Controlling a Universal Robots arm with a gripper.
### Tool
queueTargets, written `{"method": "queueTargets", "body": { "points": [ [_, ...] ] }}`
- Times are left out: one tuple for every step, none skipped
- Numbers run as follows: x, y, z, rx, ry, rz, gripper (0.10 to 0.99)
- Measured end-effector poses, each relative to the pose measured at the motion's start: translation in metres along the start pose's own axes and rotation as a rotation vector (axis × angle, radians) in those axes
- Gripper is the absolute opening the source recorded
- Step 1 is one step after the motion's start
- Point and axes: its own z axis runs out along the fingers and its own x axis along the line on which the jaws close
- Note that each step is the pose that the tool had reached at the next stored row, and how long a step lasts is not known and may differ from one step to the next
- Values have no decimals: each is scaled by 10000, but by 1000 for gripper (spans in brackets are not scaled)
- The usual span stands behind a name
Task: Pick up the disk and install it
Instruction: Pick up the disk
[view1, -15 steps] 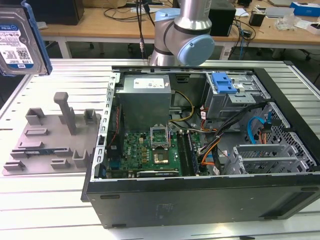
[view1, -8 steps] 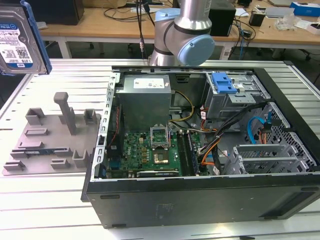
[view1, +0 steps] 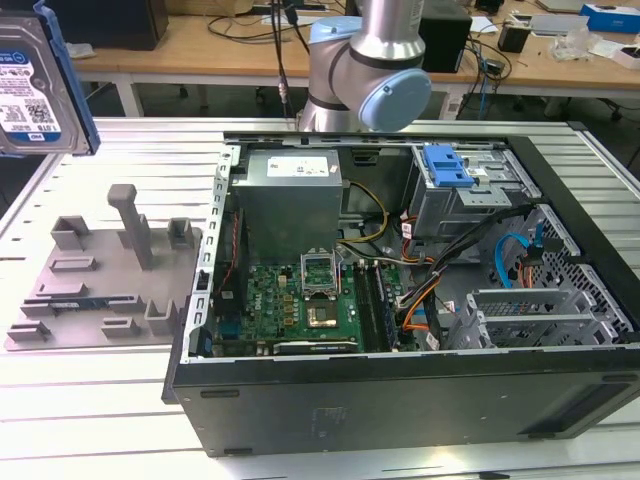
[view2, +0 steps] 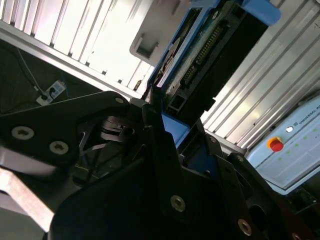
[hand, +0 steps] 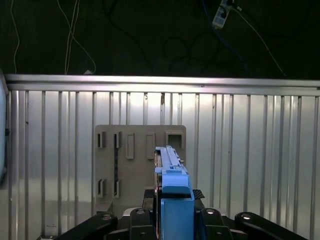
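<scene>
**Disk clamped in pincer, up off the counter; drive cage well off to the exterior view's right**

Disk sits closest to the exterior lens, at that view's far left. Its label faces the camera and the blue carrier rail is on the edge toward the case. It hangs in the air, clear of the counter.

Next to the right and lower is a grey fixture plate with slots and posts, lying on the counter. Then comes the open computer case on its side, with the arm behind it and a grey power supply box inside. Furthest right inside the case is the drive cage, with a bare blue bracket on top.

Key relation: the disk runs straight out from the pincer, long axis in line with its reach, gripped at one short end by the carrier. The pincer is clenched on it (blue frame wedged between the black jaws in both wrist views). The cage lies well apart from the disk, across the plate and most of the case. My read is pick-up done, install not yet.

View differences:
- The first wrist view gives the disk edge-on and thin, with the fixture plate directly beyond it.
- The second wrist view gives the underside, with connector row and board.
- The exterior view gives the label face and the case layout.
</scene>
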Motion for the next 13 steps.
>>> {"method": "queueTargets", "body": {
  "points": [
    [23, -10, -1, -1, 0, 1, 369],
    [47, -24, -1, -2, -1, 1, 369],
    [72, -41, -2, -8, -1, 3, 369],
    [97, -61, -3, -14, -1, 2, 369],
    [124, -83, -3, -22, -1, 0, 369],
    [149, -105, -3, -29, -1, 0, 369],
    [182, -132, -4, -39, -1, 1, 369],
    [205, -152, -5, -48, -1, 2, 369],
    [242, -183, -8, -64, -2, -1, 369],
    [262, -200, -13, -78, -2, -2, 369],
    [288, -220, -18, -97, -2, -1, 369],
    [309, -238, -24, -113, -2, 0, 369],
    [342, -266, -33, -140, -2, -1, 369]
  ]
}}
